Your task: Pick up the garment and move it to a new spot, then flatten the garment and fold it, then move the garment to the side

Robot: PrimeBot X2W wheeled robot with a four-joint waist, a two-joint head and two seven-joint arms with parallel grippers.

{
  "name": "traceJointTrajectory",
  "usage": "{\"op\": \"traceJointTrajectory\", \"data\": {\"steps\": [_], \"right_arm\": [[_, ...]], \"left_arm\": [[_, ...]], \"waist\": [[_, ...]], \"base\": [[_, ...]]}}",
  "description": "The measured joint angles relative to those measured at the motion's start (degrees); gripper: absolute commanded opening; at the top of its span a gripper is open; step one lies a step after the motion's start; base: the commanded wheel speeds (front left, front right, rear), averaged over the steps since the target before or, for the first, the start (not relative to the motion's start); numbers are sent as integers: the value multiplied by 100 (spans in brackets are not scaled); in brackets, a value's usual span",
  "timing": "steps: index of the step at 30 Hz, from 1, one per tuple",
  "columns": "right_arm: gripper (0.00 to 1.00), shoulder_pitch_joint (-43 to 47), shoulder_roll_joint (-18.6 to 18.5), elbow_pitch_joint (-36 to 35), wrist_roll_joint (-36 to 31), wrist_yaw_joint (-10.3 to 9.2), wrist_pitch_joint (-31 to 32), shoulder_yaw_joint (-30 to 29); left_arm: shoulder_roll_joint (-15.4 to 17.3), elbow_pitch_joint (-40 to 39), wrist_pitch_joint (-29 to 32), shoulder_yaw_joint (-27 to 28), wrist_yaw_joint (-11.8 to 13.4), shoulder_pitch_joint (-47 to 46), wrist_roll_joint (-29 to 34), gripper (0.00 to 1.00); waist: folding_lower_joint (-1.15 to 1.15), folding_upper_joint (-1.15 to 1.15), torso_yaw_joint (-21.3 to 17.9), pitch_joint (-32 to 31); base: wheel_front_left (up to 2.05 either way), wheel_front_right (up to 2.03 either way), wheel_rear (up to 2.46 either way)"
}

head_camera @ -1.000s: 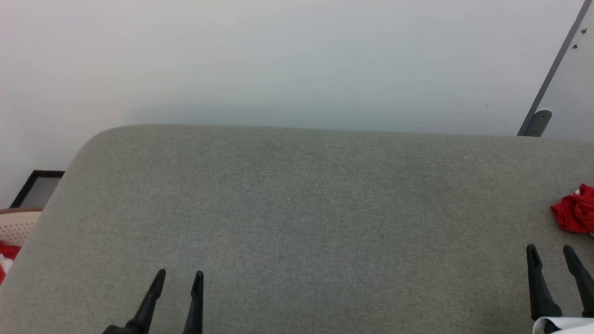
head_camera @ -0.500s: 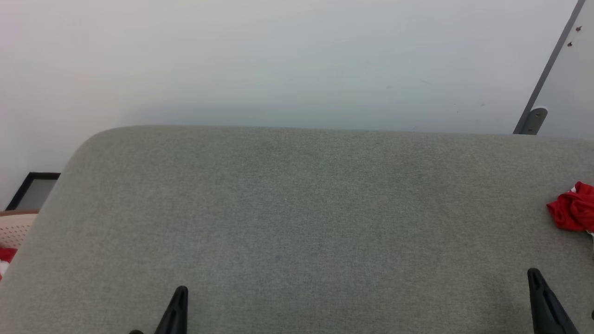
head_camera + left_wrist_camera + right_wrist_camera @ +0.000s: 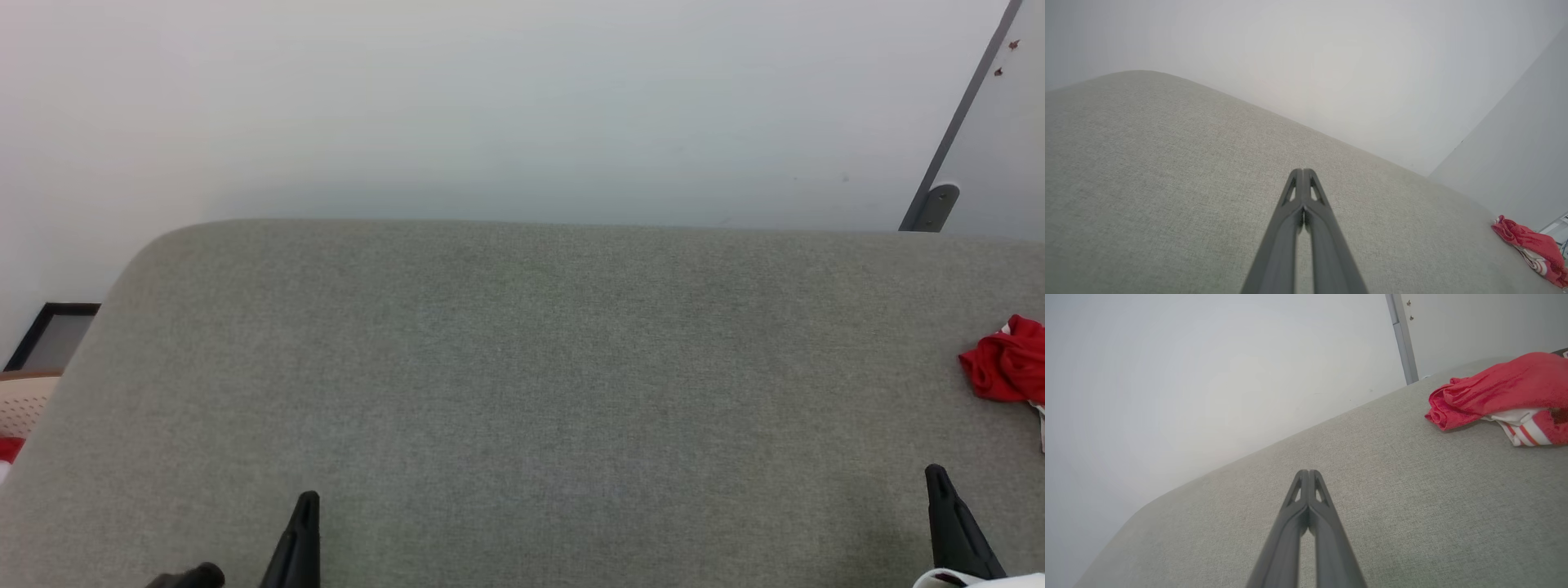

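Garment [image 3: 1004, 371] lies crumpled at the right edge of the desk [image 3: 522, 367], not yet picked up.
Head view: left end effector [image 3: 307, 510] and right end effector [image 3: 937, 482] sit low, fingers together, empty; the frame cuts off part of the garment. Left wrist view: fingers pressed together, garment far right, well apart. Right wrist view: fingers together, garment near, upper right; striped trim shows, lettering hidden. Risk: closed fingers would likely shove the heap, not grip it.
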Motion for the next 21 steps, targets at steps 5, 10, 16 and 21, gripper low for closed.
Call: {"op": "traceJointTrajectory", "data": {"steps": [5, 10, 16, 21], "right_arm": [[0, -60, 43, 45, 405, 0, 109, -19], [0, -157, 80, 89, 788, 0, 209, -44], [0, -246, 124, 133, 1229, 0, 327, -70], [0, -285, 176, 176, 1563, 0, 417, -85]], "left_arm": [[2, 81, 113, 21, 0, -113, -489, 0], [2, 151, 205, 41, 0, -207, -947, 0], [2, 205, 328, 65, 0, -319, -1445, 0], [1, 257, 409, 87, 0, -403, -1840, 0]], "waist": [[0, 0, -14, 12], [0, 0, -27, 24], [0, 0, -44, 39], [0, 0, -58, 52]], "base": [[0, 0, 0], [0, 0, 0], [0, 0, 0], [0, 0, 0]]}}
